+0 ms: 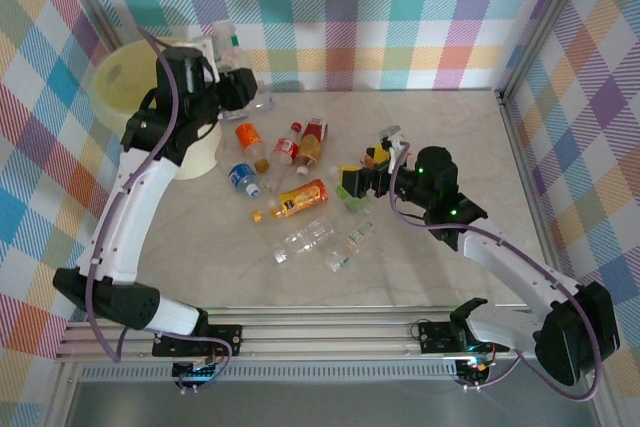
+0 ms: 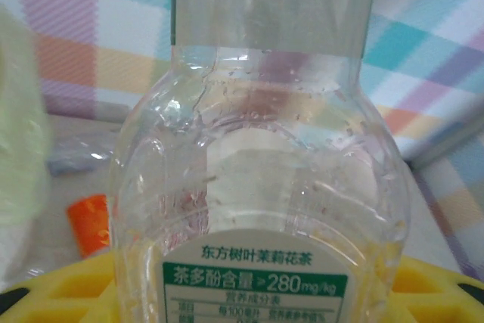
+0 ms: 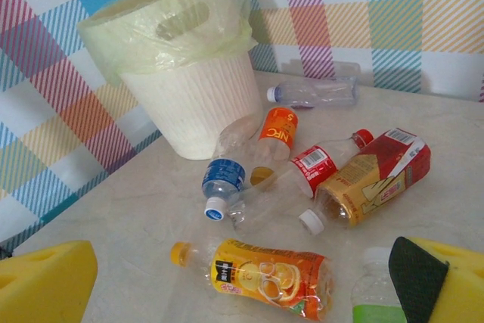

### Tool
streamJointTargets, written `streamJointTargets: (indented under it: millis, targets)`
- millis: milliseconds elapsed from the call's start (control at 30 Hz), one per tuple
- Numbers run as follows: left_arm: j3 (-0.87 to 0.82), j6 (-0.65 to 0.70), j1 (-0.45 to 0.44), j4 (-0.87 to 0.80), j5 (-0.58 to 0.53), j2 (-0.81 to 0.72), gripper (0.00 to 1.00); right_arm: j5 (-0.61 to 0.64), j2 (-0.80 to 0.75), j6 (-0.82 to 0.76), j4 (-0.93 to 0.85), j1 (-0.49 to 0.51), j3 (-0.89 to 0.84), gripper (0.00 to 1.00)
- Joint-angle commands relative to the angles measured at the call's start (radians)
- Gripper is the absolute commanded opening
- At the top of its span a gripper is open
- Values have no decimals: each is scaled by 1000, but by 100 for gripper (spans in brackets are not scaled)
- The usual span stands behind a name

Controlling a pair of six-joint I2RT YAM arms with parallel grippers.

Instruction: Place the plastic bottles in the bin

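Cream-yellow bin (image 1: pixel 196 155), top view: stood at the far left of the counter (image 1: pixel 450 127), partly under the left arm.
Top view, left hand (image 1: pixel 218 55): was raised over the bin's right rim with a clear bottle (image 1: pixel 229 39) at its tip.
Top view, loose bottles (image 1: pixel 298 199): lay scattered mid-counter between the bin and the right hand (image 1: pixel 365 175), which was raised with its fingers spread wide.
Left wrist view, clear bottle (image 2: pixel 257 172): was clamped in a narrow grip between yellow fingers (image 2: pixel 68 296), its green-and-white label facing the camera.
Right wrist view, fingers (image 3: pixel 45 285): stood wide apart, gripping nothing.
Right wrist view, orange juice bottle (image 3: pixel 265 274): lay on its side near the fingers, and a green-labelled bottle (image 3: pixel 370 300) sat just beside the right one.
Right wrist view, bin (image 3: pixel 189 88): stood upright beyond, lined with a pale green bag.
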Motion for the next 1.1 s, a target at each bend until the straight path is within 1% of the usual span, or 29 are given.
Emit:
streamJointTargets:
  millis: [0,133,233,300,367,467,533,667,767,833,967,1067]
  targets:
    - [131,26,44,-38,-175,87,44,22,-32,-18,18,2,24,100]
    - [232,30,97,-31,-221,163,44,44,-49,-28,7,2,10,100]
    - [282,32,140,-30,-301,213,44,57,-60,-33,-9,2,2,100]
    - [287,27,173,-8,-344,236,44,61,-63,-35,-24,2,5,100]
    - [295,25,208,3,-366,262,44,64,-65,-37,-35,2,6,100]
    - [337,28,260,-8,-362,315,44,71,-66,-37,-51,2,10,100]
    - [367,46,287,-21,-360,351,44,83,-67,-37,-59,2,10,100]
    - [377,134,306,-17,-426,410,44,99,-61,-36,-65,2,9,100]
    - [406,142,339,-43,-419,464,44,99,-55,-31,-76,2,18,100]
    - [444,134,359,-76,-389,507,44,98,-52,-30,-89,2,27,100]
    - [504,101,377,-164,-283,581,45,105,-50,-22,-98,2,28,100]
    - [504,79,379,-186,-269,615,46,106,-46,-11,-102,2,27,100]
